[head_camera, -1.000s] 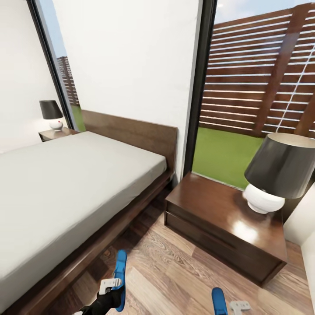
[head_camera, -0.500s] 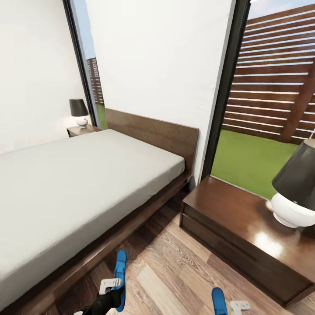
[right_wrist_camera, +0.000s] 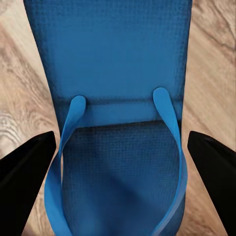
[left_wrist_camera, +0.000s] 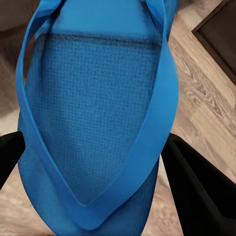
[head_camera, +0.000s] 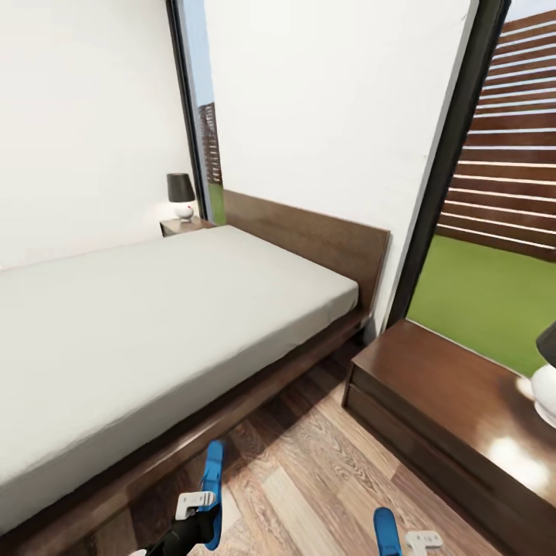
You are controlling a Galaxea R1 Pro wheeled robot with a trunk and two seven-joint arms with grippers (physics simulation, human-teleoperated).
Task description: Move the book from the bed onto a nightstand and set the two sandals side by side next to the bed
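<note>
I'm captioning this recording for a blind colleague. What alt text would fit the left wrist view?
A bright blue sandal seen from close up, top facing the camera with its blue straps meeting in a V, sits between the two black fingers of the left claw. Grey-brown wood-plank floor lies behind it, with a dark wooden corner at one edge.

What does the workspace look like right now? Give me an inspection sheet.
Surface: wood-plank floor between bed and near nightstand.
Job's things: bed, mattress bare where visible; near nightstand; far nightstand; left sandal and right sandal, both off the floor.
Clutter: a lamp on the far nightstand, another lamp on the near one.
Grippers: left tool closed on the left sandal; right tool apparently closed on the right sandal.
Cables: nothing seen.
Surroundings: white wall, dark-framed window showing grass and fence.
</note>
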